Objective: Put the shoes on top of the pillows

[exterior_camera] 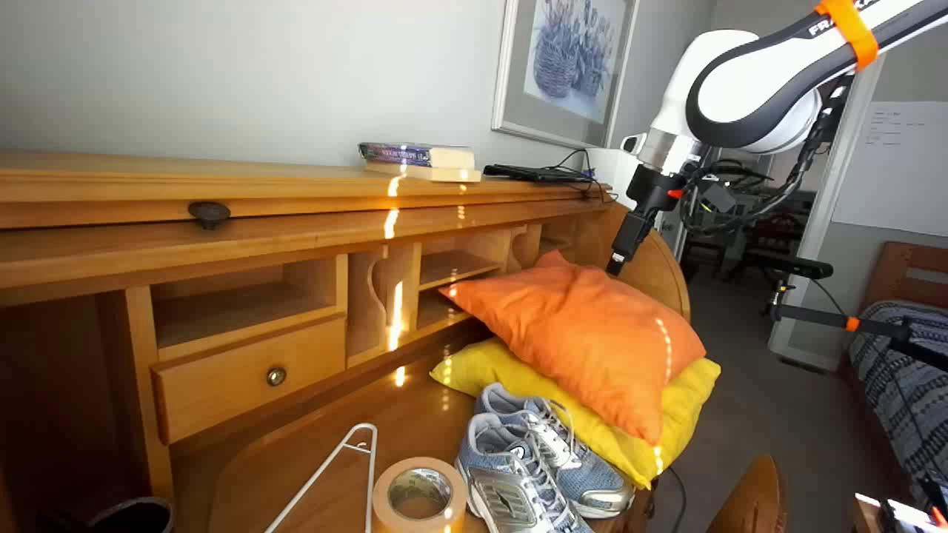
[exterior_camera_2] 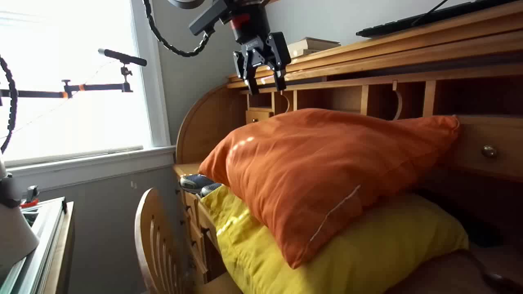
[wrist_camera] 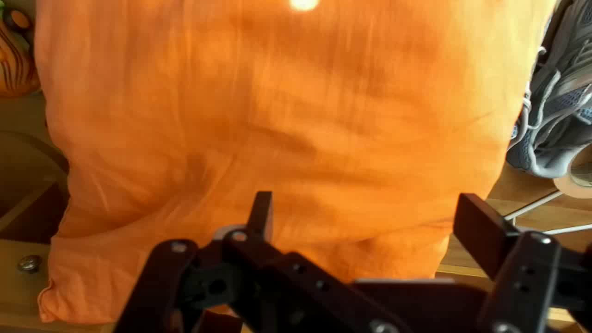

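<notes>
1) Shoes (exterior_camera: 518,463) on desk (exterior_camera: 296,451), beside yellow pillow (exterior_camera: 689,400); contact unclear, one cropped below
2) Orange pillow (exterior_camera_2: 318,171) hides much of yellow pillow; in an exterior view shoes (exterior_camera_2: 195,183) nearly hidden
3) Gripper (exterior_camera_2: 267,86) above orange pillow, fingers wide apart
4) Striped item (wrist_camera: 16,69) cut off in wrist view, unidentifiable

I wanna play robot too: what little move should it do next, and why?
Probably slide sideways toward the blue-grey laced mesh sneakers: the jaws hang open and empty above the square orange fabric pillow, while the sneakers sit on the brown wooden desk.
</notes>
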Robot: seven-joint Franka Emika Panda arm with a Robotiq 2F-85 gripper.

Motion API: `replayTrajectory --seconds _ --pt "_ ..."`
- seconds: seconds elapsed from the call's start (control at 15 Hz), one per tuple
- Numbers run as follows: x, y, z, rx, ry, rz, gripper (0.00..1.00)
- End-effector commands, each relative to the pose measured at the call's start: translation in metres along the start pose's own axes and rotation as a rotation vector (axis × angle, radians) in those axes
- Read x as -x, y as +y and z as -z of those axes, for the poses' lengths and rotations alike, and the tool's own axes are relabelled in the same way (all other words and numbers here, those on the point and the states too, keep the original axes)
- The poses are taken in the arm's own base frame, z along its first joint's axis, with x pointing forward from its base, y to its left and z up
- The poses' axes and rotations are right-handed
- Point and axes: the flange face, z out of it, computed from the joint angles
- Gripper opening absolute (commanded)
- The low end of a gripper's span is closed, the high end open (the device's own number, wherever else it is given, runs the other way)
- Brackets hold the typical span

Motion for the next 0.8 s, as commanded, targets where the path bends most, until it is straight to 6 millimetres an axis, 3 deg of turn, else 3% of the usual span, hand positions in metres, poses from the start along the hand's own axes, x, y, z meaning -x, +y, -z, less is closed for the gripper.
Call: replayTrajectory --seconds 0.0,0.6,0.73 --pt "0.000 0.000 0.001 0.000 -0.001 0.000 1.00" --pt "-0.002 -0.002 -0.001 -0.005 0.004 -0.002 1.00" --pt "-0.006 -0.023 -0.013 -0.026 -0.020 0.053 1.00"
